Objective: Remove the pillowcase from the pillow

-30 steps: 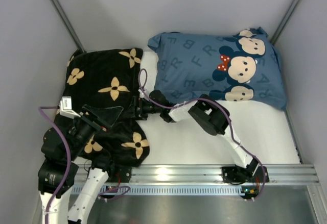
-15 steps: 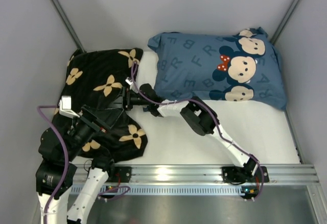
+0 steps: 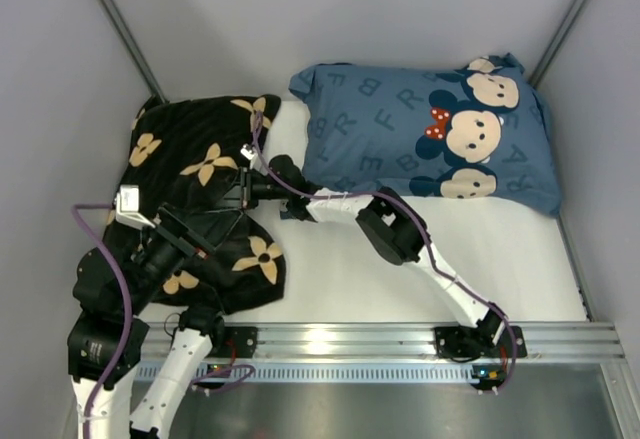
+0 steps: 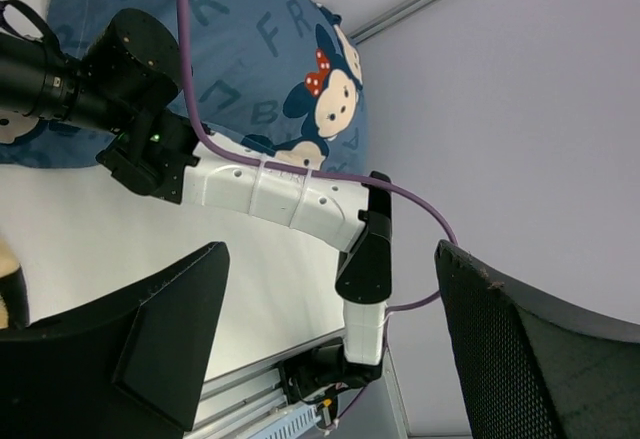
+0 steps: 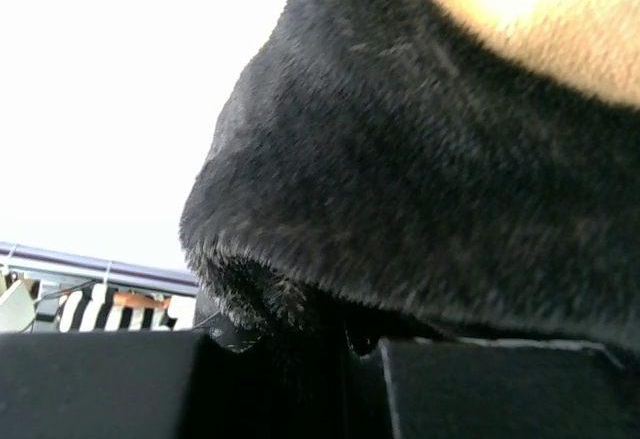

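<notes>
The black pillowcase (image 3: 195, 174) with tan flowers lies bunched at the left of the table. The pillow is hidden inside it. A pale strip (image 3: 289, 131) shows at its right edge, and I cannot tell if that is the pillow. My right gripper (image 3: 244, 190) reaches in from the right and is shut on the pillowcase's right edge. In the right wrist view the black plush (image 5: 420, 179) is pinched between the fingers of my right gripper (image 5: 345, 359). My left gripper (image 3: 207, 227) hovers over the pillowcase's near part, open. Nothing lies between the fingers of the left gripper (image 4: 330, 359).
A blue pillow (image 3: 425, 134) printed with letters and cartoon mice lies at the back right, touching the pale strip. My right arm (image 3: 390, 229) stretches across the white table. A metal rail (image 3: 400, 341) runs along the near edge. Grey walls close in left and right.
My right gripper moved left to the pillowcase's right edge and shut on the fabric. The pillowcase's near edge drew in leftward. The left gripper stayed open, almost still.
</notes>
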Available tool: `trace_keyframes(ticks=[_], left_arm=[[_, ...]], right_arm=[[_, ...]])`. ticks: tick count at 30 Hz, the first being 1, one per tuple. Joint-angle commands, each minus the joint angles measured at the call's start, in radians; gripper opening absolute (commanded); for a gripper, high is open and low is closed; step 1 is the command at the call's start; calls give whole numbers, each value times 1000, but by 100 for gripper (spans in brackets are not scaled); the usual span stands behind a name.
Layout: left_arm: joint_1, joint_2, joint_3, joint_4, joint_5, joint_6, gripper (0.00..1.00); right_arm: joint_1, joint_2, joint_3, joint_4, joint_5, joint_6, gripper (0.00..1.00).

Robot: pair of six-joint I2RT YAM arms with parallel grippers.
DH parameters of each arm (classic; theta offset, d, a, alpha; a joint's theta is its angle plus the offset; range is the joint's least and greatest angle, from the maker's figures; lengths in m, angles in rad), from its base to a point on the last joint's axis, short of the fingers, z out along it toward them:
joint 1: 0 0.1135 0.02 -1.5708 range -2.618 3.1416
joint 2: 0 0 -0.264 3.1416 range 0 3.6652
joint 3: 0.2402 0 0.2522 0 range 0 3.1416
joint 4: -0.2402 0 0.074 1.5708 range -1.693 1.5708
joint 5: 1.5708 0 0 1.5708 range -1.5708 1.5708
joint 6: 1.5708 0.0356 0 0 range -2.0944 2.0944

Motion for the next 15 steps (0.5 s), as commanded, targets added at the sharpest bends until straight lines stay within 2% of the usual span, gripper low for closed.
trace_keyframes(ticks=[1,8,15], left_arm=[[5,8,62,20,24,12,87],[5,-10,61,20,4,18,87],[5,-21,7,20,-2,6,86]], right_arm=[[-73,-170,13,81,-19,-50,0],[-167,-285,-28,103,-108,-32,0],[-98,-193,75,57,-170,-18,0]])
